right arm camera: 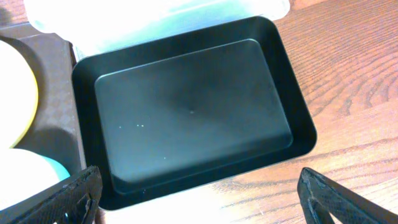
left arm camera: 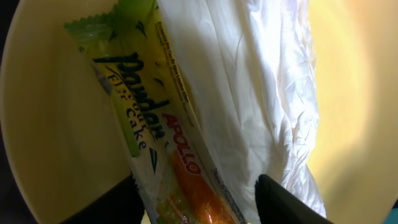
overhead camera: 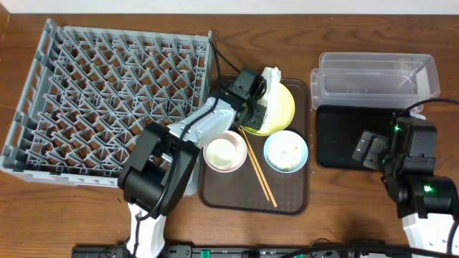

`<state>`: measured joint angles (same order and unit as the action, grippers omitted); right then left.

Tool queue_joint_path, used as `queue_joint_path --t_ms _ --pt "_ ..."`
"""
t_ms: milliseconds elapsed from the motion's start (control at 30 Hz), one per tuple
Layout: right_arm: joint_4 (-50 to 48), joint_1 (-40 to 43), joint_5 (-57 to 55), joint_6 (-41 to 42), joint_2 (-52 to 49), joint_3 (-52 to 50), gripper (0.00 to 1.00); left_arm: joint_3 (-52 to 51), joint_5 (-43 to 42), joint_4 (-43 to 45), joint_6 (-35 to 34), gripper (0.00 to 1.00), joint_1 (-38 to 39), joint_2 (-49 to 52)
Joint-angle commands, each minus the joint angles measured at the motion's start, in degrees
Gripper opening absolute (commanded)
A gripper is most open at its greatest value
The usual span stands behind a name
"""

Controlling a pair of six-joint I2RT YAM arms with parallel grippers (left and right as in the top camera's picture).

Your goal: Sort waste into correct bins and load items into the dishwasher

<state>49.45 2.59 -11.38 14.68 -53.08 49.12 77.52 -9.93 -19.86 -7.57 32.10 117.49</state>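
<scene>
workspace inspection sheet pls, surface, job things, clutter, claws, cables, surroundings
surface: wood table, brown tray in the middle
job's things: rack at left, no dishes in it; plate holds napkin and wrapper; white bowl, blue bowl and chopsticks on brown tray; clear box and black tray at right, nothing in either
clutter: white bits in blue bowl
claws: left claw astride wrapper and napkin, grip unclear; right claw open over black tray
cables: black cable beside rack; another near black tray
surroundings: power strip with green plugs and cables along front edge, white wall behind table
</scene>
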Motion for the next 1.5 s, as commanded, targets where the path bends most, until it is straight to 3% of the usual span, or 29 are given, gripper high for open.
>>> queue_joint_path --t_ms 0,233,367,933,1467 --pt "-0.39 0.55 0.48 0.74 0.31 1.14 0.97 1.22 0.72 -0.11 0.00 0.69 0.13 -0.20" --pt "-1.70 0.48 2.62 0.31 0.17 1.14 0.94 1.22 4.90 0.31 -0.02 0.88 0.02 -6.84" --pt "-2.34 0.44 4.37 -0.59 -0.76 1.14 0.94 1.22 6.40 -1.07 0.00 0.92 -0.04 -12.24" --pt "-5.51 0.44 9.90 -3.61 -2.05 1.16 0.94 1.22 6.54 -18.99 -0.85 0.97 -4.55 -28.81" --pt "-5.22 0.44 9.94 -3.58 -2.05 1.16 0.94 1.22 1.31 -20.24 -0.85 0.97 -4.55 -30.93"
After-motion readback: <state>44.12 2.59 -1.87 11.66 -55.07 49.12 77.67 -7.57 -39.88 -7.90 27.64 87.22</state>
